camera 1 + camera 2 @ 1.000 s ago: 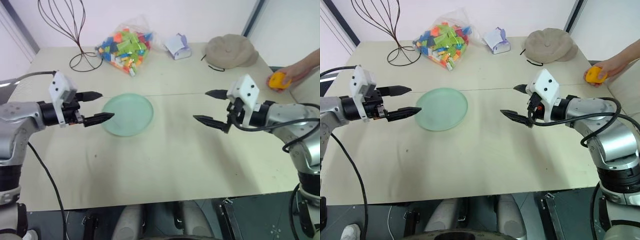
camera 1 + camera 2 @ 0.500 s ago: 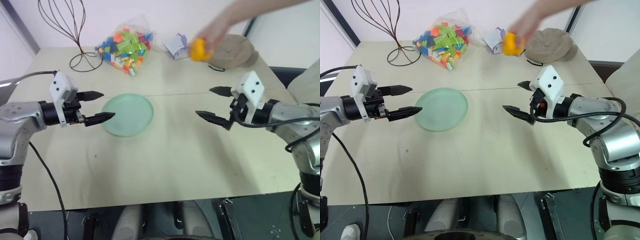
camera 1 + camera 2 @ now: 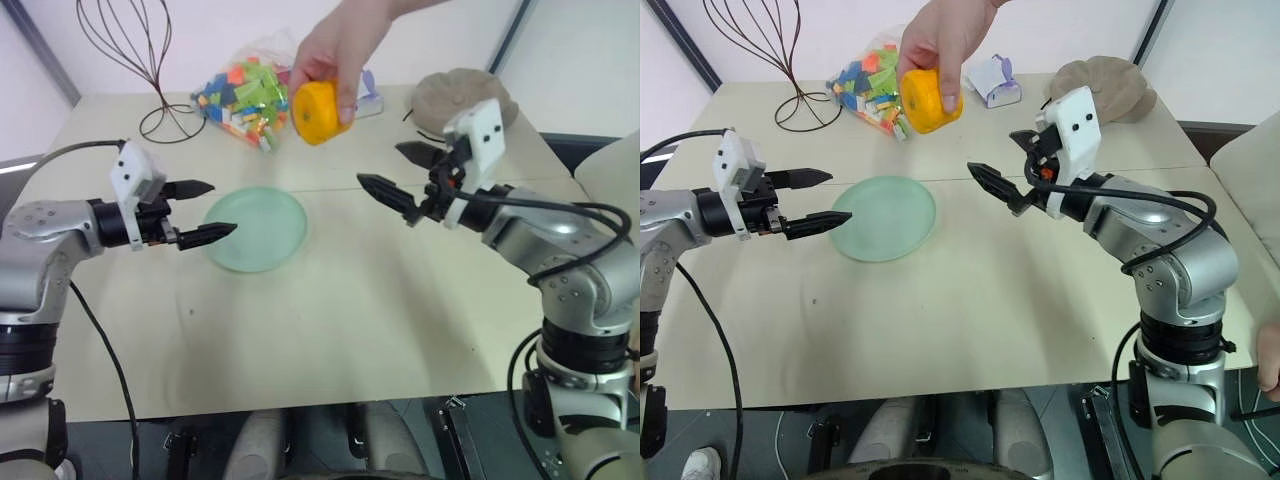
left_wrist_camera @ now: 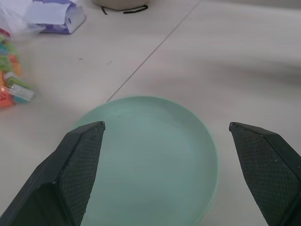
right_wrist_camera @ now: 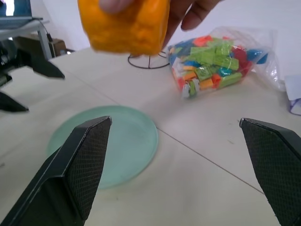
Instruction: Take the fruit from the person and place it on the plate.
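Observation:
A person's hand (image 3: 340, 45) holds the orange fruit (image 3: 318, 112) in the air above the table, beyond the mint-green plate (image 3: 256, 228). My right gripper (image 3: 396, 172) is open and raised just to the right of the fruit, apart from it, pointing toward it. In the right wrist view the fruit (image 5: 124, 26) hangs ahead, above the left finger's tip. My left gripper (image 3: 206, 210) is open, level, at the plate's left edge with nothing in it. The plate (image 4: 150, 160) lies empty right in front of the left fingers (image 4: 70, 174).
At the back of the table lie a bag of coloured toy blocks (image 3: 250, 92), a wire stand (image 3: 135, 60), a small white-purple box (image 3: 995, 80) and a beige hat (image 3: 455, 97). Another hand (image 3: 1270, 355) shows at the far right edge.
The person's hand has brought the fruit from the back right to above the table's middle. My right gripper has risen, swung left and rolled toward it. The left gripper has stayed put.

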`<action>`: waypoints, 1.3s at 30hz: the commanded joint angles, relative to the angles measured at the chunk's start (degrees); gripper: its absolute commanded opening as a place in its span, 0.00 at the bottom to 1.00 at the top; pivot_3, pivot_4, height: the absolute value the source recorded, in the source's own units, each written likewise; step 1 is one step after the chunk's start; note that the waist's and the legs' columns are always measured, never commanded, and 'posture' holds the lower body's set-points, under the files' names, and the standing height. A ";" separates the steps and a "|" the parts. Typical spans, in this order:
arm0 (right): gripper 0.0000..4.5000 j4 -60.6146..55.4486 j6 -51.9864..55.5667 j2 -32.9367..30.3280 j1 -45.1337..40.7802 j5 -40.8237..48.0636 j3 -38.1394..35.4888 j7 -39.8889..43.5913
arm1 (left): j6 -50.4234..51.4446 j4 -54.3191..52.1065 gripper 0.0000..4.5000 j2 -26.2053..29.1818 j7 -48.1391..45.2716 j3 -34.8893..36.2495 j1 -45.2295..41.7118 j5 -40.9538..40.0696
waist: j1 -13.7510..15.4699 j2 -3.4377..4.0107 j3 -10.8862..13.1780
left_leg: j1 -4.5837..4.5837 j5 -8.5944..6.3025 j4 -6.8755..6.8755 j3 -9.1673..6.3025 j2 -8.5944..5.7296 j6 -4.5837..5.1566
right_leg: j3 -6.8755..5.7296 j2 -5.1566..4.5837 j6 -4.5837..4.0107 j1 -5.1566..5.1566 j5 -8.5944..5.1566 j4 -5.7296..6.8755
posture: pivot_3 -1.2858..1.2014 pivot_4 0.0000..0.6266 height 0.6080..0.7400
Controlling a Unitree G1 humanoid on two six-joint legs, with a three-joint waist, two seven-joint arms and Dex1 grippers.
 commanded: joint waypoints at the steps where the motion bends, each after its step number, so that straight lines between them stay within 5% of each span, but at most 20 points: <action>1: 1.00 -2.24 1.17 1.90 -2.16 1.46 -0.97 -3.00 | -1.31 -0.09 0.99 0.03 -0.43 0.42 -1.88 0.30 | -0.03 0.00 0.00 | -0.01 0.00 0.00 0.00 0.00 0.00 | 0.00 0.00 0.00 -0.03 0.00 0.02 | 0.52 0.24 1.00; 39: 1.00 6.10 -3.73 11.62 -10.71 -1.55 4.27 -6.64 | -0.66 -1.99 0.99 -0.45 0.85 0.87 -0.79 0.60 | -0.31 0.01 0.00 | -0.04 0.00 0.00 0.04 -0.02 0.00 | 0.03 0.05 -0.01 -0.19 -0.01 0.24 | 0.52 0.24 1.00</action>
